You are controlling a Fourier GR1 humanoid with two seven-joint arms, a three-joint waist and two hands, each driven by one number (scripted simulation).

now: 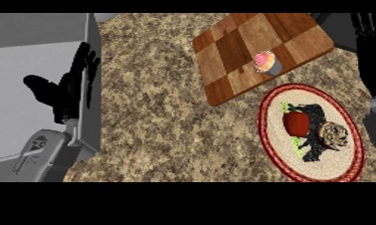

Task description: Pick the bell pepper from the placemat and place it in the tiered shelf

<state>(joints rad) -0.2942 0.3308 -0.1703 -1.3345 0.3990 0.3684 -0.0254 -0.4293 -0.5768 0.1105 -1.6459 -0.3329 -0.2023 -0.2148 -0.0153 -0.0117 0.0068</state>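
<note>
Red bell pepper [297, 123] lay on the round woven placemat [273, 114] with its dark red rim, at the near right of the speckled stone table [161, 99]. The mat had a printed design with green bits and a black figure beside the pepper. Just right of the pepper, on the same mat, sat a brown swirled roll [335, 136], close by but whether touching could not be told. Beyond the placemat, a checkered wooden board [249, 45] carried a small pink-topped cupcake [266, 62]. At the left, a grey flat surface [44, 69] ran beside the table, possibly the tiered shelf, though its tiers could not be made out. The left hand [67, 94] showed as a black shape over that grey surface, well apart from the pepper; whether its fingers were straight or curled could not be told. The right hand did not clearly show; only dark forms at the far right edge, not identifiable. Judged progress: none of the task done yet. Pepper not lifted, nothing gripping it. All steps remained: reach to the mat, grasp the pepper clear of the roll, carry it left across the table, set it in the shelf.
</note>
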